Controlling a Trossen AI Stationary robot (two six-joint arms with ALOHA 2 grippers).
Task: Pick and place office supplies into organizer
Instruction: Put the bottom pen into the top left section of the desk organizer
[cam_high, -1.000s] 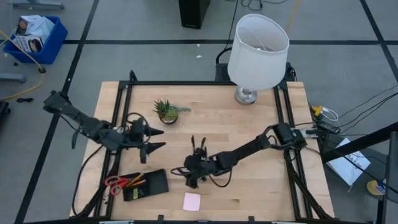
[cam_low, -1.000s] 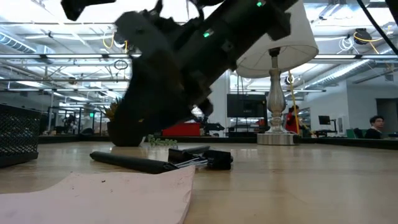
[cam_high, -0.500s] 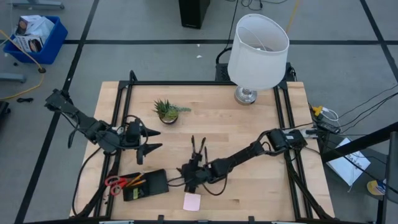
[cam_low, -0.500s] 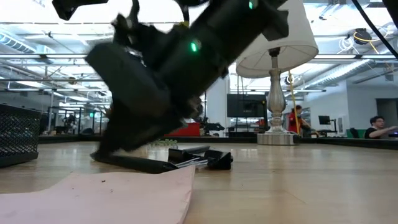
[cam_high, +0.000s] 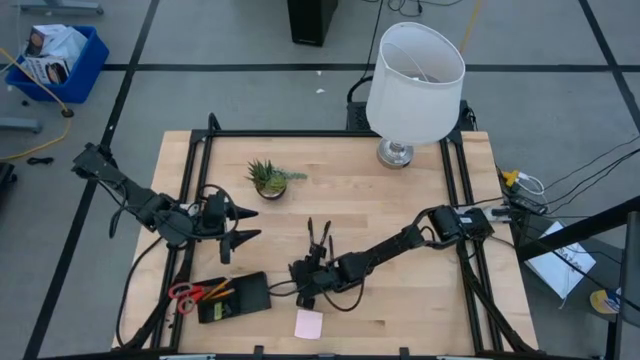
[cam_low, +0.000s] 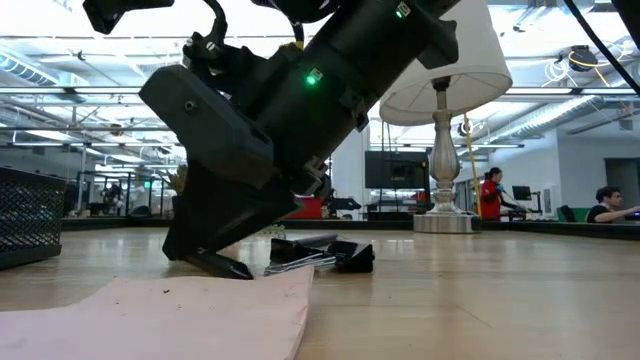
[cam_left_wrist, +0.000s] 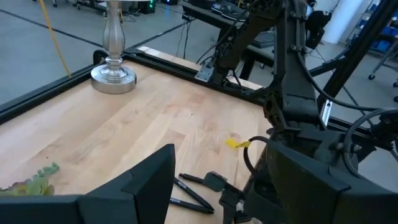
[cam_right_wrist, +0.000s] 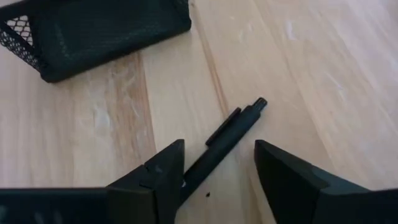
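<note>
A thin black pen (cam_right_wrist: 239, 121) lies flat on the wooden table, slanting between the two fingers of my right gripper (cam_right_wrist: 219, 149), which is open and low over the table (cam_high: 302, 288) just right of the black mesh organizer (cam_high: 240, 297). Red-handled scissors (cam_high: 185, 293) lie by the organizer's left end. More black pens and clips (cam_high: 318, 238) lie just beyond the gripper. The pink sticky-note pad (cam_high: 308, 323) sits flat near the front edge. My left gripper (cam_high: 258, 224) waits open above the table's left half. My right gripper slants down from the table's right, with its fingertips (cam_low: 215, 262) at the tabletop and one finger on each side of the pen. The pen's nearer end (cam_right_wrist: 193, 171) runs close by one finger; I cannot tell whether it touches.
A small potted plant (cam_high: 268, 178) stands at the far left of centre, and a white-shaded lamp (cam_high: 412, 85) at the far right. The table's black frame rails (cam_high: 195, 160) run along its sides. Bare wood lies between the lamp and the right arm.
My right gripper has sunk until its fingertips reach the tabletop around the pen. The pen has shifted and turned; the pad and clips have stayed where they were.
</note>
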